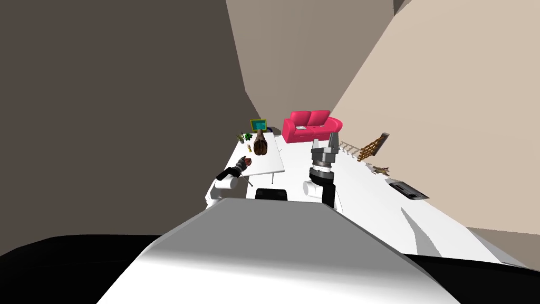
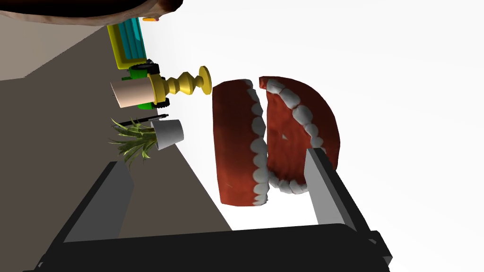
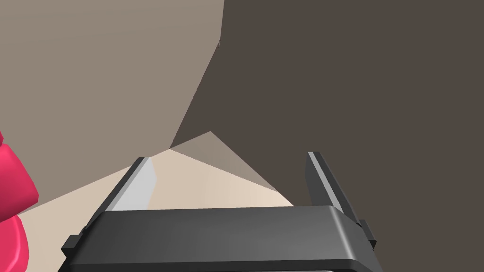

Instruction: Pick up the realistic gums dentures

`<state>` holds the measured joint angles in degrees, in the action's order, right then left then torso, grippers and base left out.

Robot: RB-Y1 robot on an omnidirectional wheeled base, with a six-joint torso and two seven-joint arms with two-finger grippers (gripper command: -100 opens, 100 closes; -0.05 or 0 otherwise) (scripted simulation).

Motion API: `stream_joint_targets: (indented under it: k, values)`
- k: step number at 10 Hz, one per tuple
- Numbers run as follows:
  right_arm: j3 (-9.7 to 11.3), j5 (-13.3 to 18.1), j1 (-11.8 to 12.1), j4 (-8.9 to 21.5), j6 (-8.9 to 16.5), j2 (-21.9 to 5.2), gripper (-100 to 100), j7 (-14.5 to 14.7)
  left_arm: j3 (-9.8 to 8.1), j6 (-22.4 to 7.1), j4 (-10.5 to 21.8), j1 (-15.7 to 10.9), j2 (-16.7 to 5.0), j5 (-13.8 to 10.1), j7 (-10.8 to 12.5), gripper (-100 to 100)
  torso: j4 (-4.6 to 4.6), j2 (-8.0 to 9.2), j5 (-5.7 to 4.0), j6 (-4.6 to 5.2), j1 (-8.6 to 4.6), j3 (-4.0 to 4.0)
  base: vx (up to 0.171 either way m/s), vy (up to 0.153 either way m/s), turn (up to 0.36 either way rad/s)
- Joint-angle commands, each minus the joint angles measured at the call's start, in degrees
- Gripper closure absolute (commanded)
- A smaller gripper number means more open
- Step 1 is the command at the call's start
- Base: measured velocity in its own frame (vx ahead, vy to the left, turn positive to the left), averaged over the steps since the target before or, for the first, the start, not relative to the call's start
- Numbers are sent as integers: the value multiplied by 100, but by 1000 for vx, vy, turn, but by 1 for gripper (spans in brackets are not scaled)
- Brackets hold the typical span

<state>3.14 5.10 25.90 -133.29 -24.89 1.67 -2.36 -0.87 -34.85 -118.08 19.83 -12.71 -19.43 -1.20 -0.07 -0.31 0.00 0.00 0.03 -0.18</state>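
Dark red gums dentures with white teeth [image 2: 279, 141] lie on the white tabletop [image 2: 401, 94] between the spread fingers of the left end effector [image 2: 212, 157]. A gold candlestick [image 2: 186, 85] and a small white-potted plant [image 2: 163, 134] stand just beyond them. The right end effector [image 3: 229, 156] is raised, its fingers parted.

- 1 set of dentures [image 2: 283, 123], 2 halves
- 1 yellow candlestick [image 2: 184, 85]
- 1 potted plant [image 2: 156, 134]
- 1 white desk [image 1: 269, 163]
- 1 pink sofa [image 1: 311, 127]
- 2 grippers: left gripper [image 2: 215, 158], right gripper [image 3: 229, 157]
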Motion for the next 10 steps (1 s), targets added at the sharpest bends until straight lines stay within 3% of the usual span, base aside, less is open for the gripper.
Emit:
stream_joint_targets:
  k: [1,2,6,7,8,9,10]
  values:
    - [0,0,0,0,0,0,0,0,0,0,0,0,0,0,0,-100,0,0,0,0,0,0,29,0,-1]
    - [0,0,0,0,0,0,0,0,0,14,11,-5,0,1,-1,100,-1,1,2,1,3,-1,0,0,0]
    - [0,0,-1,0,0,0,0,0,-8,30,0,-15,1,4,-2,100,-7,8,4,4,5,0,1,0,1]
    - [0,0,-1,0,0,0,0,0,-8,31,0,-14,1,4,-2,0,-7,8,4,4,5,-1,0,0,0]
    - [0,0,-1,0,0,0,0,0,-7,-81,-168,84,-28,-35,4,100,-7,8,4,4,5,-1,-38,2,49]
    - [0,0,-1,0,0,0,0,0,-8,-18,-101,47,-22,-25,1,100,-5,23,4,0,6,7,-25,1,18]
    - [0,0,-1,0,0,0,0,0,-10,-34,-115,58,-25,-29,1,0,-4,21,4,4,6,7,0,0,0]
